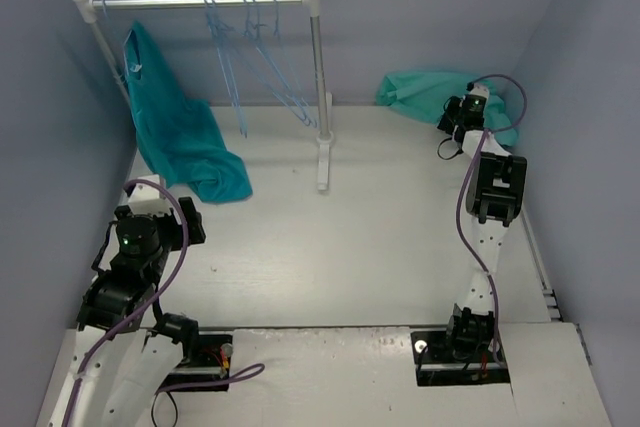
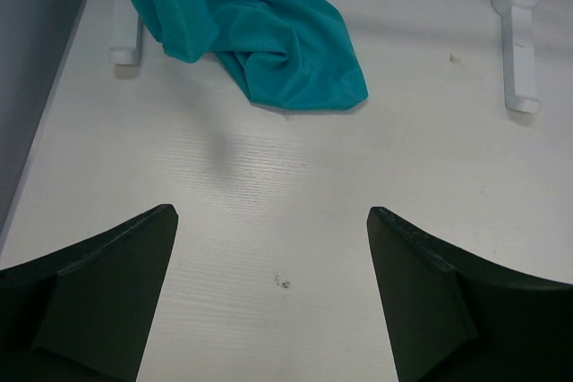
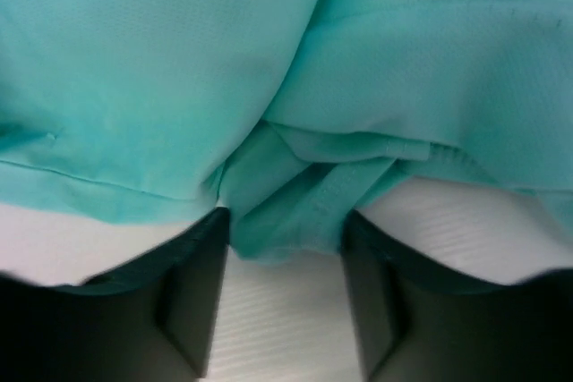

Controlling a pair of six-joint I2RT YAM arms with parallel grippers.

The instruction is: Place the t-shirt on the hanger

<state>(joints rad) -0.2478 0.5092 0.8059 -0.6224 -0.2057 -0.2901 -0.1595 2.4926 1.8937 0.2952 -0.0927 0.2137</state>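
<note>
At the right gripper [image 3: 286, 221]: closed in on a bunched fold of the t-shirt [image 3: 179, 69], with one dark finger [image 3: 192, 310] against each side and cloth filling the gap between (a hem edge hangs just below the pinch). Past the fold, soft mint-green layers spread over the white table [image 1: 350, 247]. From above: right arm stretched to the far right corner, gripper down at the near edge of the crumpled t-shirt heap, close by the wall.

At the left gripper [image 2: 271, 212]: wide open, holds nothing, hovers over bare table near the left side. Just ahead of it, the lower end of a darker turquoise garment [image 2: 260, 24] pooled on the table, draped down from the left end of the white-and-metal clothes rail [image 1: 200, 2]. Along the same rail, several pale-blue wire hangers [image 1: 270, 57] bunched together, well apart from the t-shirt, with the rail's right post between them.
</note>
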